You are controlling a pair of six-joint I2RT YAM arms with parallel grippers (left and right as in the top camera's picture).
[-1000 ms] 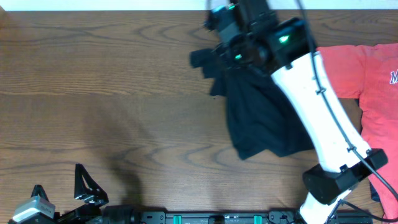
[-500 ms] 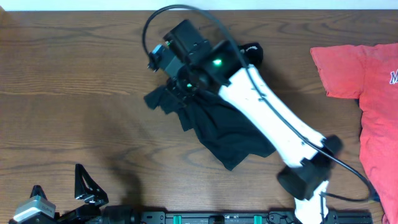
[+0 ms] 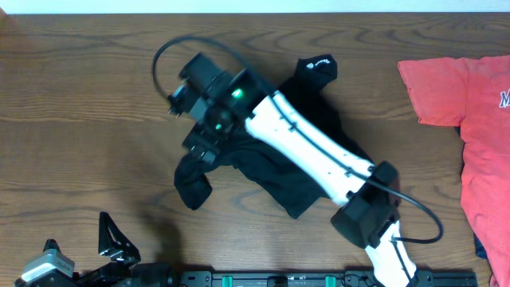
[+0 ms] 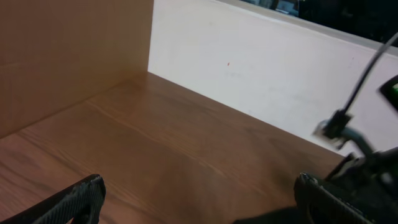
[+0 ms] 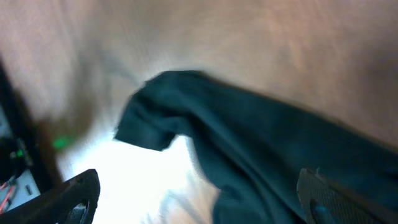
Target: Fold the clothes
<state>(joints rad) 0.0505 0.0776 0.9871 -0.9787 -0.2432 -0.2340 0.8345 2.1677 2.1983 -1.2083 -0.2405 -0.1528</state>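
The black shirt lies crumpled on the counter near its middle, with the right arm stretched across it from the near right toward the far left. A small white mark shows at the shirt's neck label at the far end, too small to read. One dark corner of the cloth trails toward the near left, below the wrist.

In the blurred right wrist view, the right pincer has its fingertips spread wide at the frame's lower corners. The black cloth lies beyond them, and nothing can be seen clamped between them.

The left pincer sits at the near left edge, well apart from the shirt. It is also wide open and empty above bare wood.

A red shirt lies flat at the right edge, apart from the black one. A white "M" shows on it, and the frame cuts off the rest of the print.
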